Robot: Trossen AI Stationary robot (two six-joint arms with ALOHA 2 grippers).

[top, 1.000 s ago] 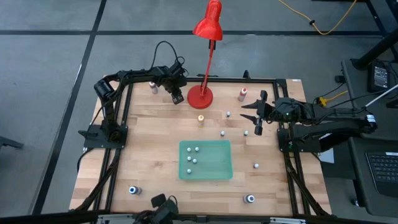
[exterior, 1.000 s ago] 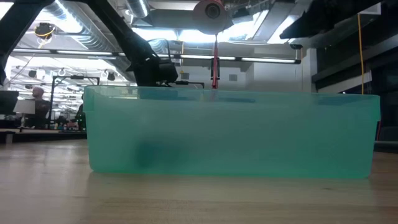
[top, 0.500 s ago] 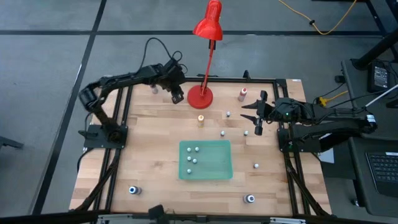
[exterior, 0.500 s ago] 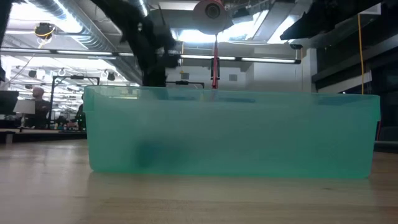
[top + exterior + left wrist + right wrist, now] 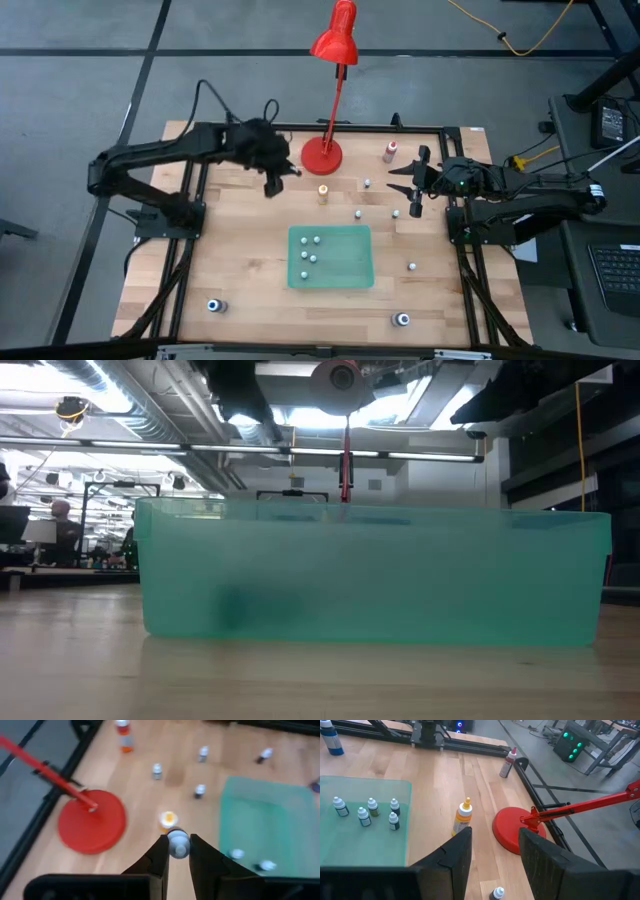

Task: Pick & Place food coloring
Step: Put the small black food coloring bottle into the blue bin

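1. Left pincer [image 5: 178, 851]: closing on one tiny white-capped bottle [image 5: 178, 843] of food coloring, pinching it across cap and neck; hanging above the table [image 5: 240, 250] between the red lamp base [image 5: 322, 155] and the green tray [image 5: 365, 275].
2. Right pincer [image 5: 412, 183]: standing part open, gripping nothing, waiting near the table's right edge.
3. Food coloring, location: five small bottles [image 5: 366, 812] lying in the tray already; others scattering over the bare wood, among them the orange-topped bottle [image 5: 323, 192], a red-topped one [image 5: 390, 151] near the far rail, and two blue-topped ones [image 5: 213, 305] along the near edge.
4. Handling, judged: seeming very light, rigid plastic, smooth and rounded, so likely slipping or twisting under an off-centre pinch; narrow foot, tipping easily on release.
5. Grasp point, judged: taking across the cap or shoulder, squarely centred between the fingers, with gentle pressure; lowering close to the tray floor before letting go.
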